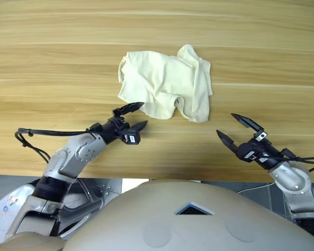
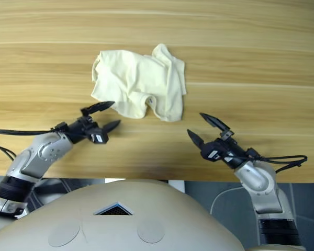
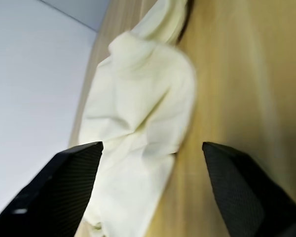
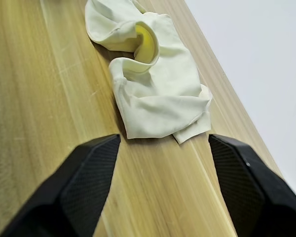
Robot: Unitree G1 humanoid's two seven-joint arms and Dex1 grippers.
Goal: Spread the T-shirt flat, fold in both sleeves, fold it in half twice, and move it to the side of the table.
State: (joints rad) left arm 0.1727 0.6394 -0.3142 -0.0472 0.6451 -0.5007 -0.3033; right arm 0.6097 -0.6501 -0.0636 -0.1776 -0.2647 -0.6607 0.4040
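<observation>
A pale yellow T-shirt lies crumpled in a heap on the wooden table, near the middle. My left gripper is open just at the shirt's near left edge, one finger almost over the hem. In the left wrist view the T-shirt shows between the two dark fingers. My right gripper is open to the right of the shirt and a little nearer, apart from it. Ahead of the right gripper's fingers lies the T-shirt with a rolled sleeve opening.
Bare wood surrounds the shirt on all sides, with wide room to the left, right and far side. The table's near edge runs just behind both grippers. Black cables trail from the left arm.
</observation>
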